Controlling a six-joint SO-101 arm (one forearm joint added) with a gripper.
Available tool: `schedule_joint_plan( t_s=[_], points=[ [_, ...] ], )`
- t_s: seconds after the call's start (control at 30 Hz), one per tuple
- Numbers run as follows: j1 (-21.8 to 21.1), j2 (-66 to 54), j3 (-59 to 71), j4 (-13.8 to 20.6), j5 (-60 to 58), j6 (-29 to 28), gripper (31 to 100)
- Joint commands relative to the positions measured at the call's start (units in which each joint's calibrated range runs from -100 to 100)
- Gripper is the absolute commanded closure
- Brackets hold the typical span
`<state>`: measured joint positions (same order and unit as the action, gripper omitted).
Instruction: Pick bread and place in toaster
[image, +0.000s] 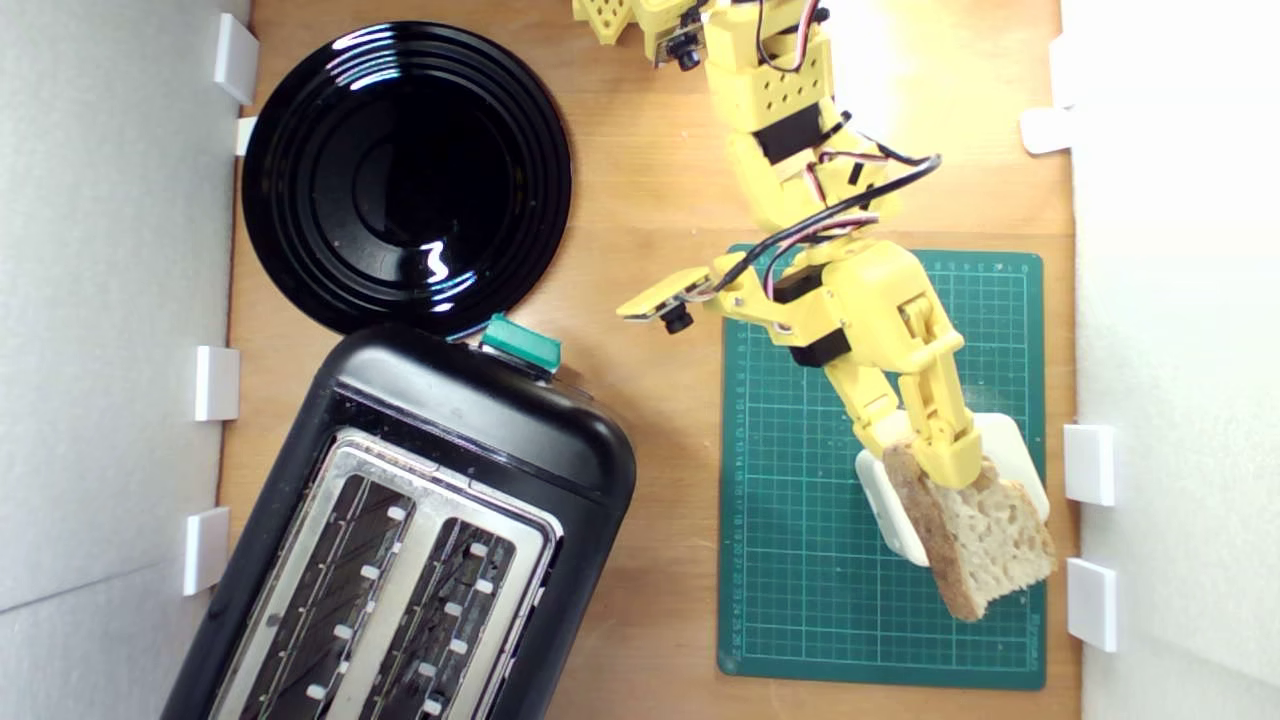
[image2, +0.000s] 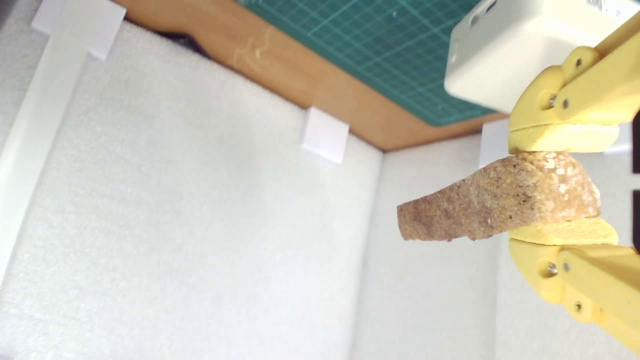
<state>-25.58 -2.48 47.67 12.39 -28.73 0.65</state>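
The bread is a tan holey slice with a brown crust, held over the green mat at the exterior view's right. My yellow gripper is shut on its upper end. In the wrist view the crust edge of the bread is pinched between the two yellow pads, and my gripper holds it clear of the surface. The toaster is glossy black with a silver two-slot top and a teal lever knob. It stands at the lower left of the exterior view, far from the gripper, with both slots showing no bread.
A cream rounded block lies on the green cutting mat under the bread. A round black plate sits at the upper left. White foam walls with white clips border the wooden table on both sides.
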Motion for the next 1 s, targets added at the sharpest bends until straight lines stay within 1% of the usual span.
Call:
schedule_joint_plan(
  t_s=[0.0,0.07,0.17,0.33,0.43,0.6,0.73,0.97],
  points=[
    [-0.20,-11.67,-1.05,0.30,4.24,-0.78,72.4],
    [-0.12,-14.83,-1.23,0.39,6.80,-0.36,72.4],
    [-0.04,-23.73,-1.59,0.39,13.88,2.47,72.4],
    [1.17,-34.71,-1.77,0.39,21.48,5.19,72.4],
    [2.70,-40.62,-1.86,-0.34,24.97,8.06,72.4],
    [4.79,-48.10,-1.95,-0.43,31.89,12.93,72.4],
    [6.89,-51.68,-5.13,-0.43,37.60,16.38,72.4],
    [11.72,-52.01,-16.57,-0.43,49.29,20.46,72.4]
  ],
)
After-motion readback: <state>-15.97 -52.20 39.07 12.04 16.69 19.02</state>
